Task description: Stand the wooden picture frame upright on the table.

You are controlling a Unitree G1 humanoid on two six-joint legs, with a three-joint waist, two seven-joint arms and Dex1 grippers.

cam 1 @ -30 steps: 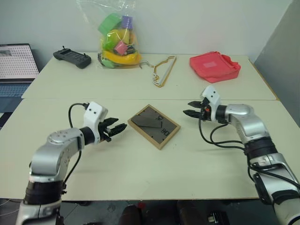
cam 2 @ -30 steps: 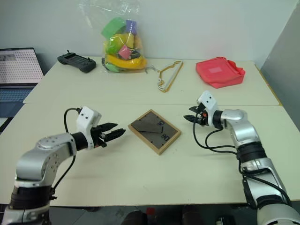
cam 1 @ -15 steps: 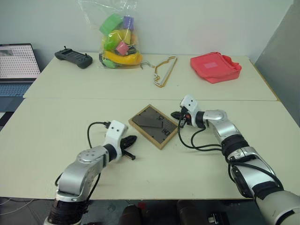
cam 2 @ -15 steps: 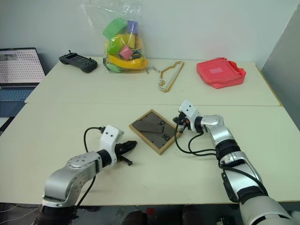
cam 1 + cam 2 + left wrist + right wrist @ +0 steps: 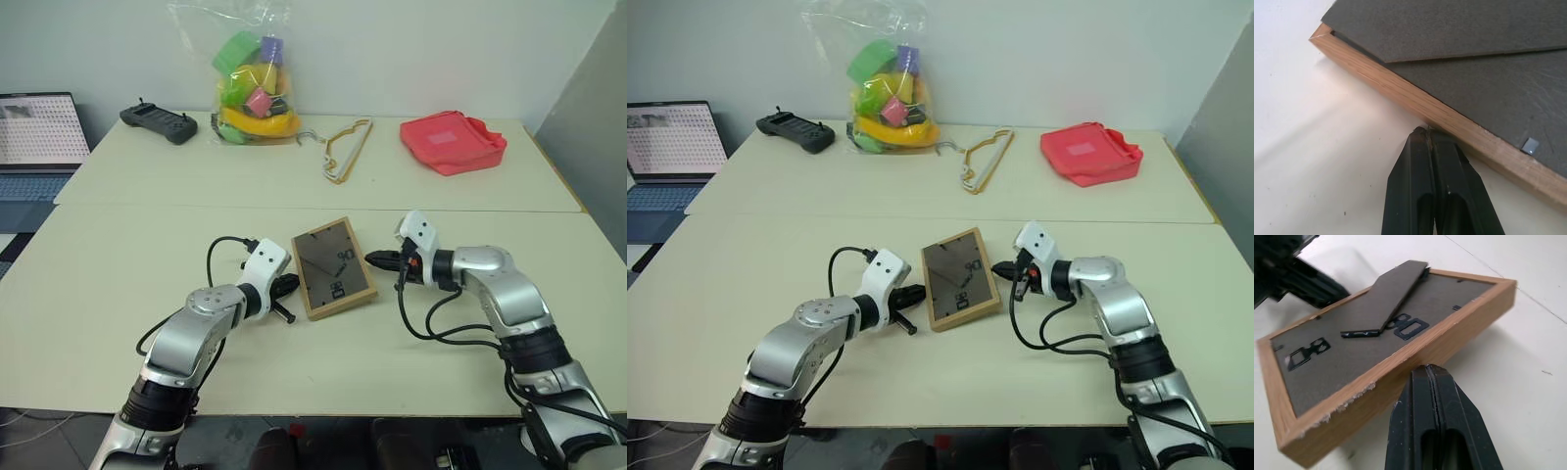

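Wooden picture frame (image 5: 334, 267) lies on the table (image 5: 118, 284) with its dark back panel facing up, between the 2 grippers. In the right wrist view the edge of the frame nearest the right gripper looks raised a little off the table, so the frame is tilted. The fold-out stand (image 5: 1385, 298) is lifted slightly from the back panel.

The left gripper (image 5: 286, 287) has its 2 black fingers pressed fully together and holds nothing. Its tip is at the light wood edge of the frame, touching it or almost touching it, as the left wrist view shows (image 5: 1426, 131). The right gripper (image 5: 376, 259) is also fully closed and empty. Its tip is just beside the opposite edge of the frame, close under the raised wood side (image 5: 1400, 363); I cannot tell if it really touches.

Well beyond the frame and both grippers, on the far part of the table, there are a yellowish wire hanger (image 5: 342, 149), a clear plastic bag of colourful toys (image 5: 250, 83), a black remote controller (image 5: 157, 121) and a red cloth bag (image 5: 452, 141). A laptop (image 5: 37, 129) stands far off beyond the left gripper.
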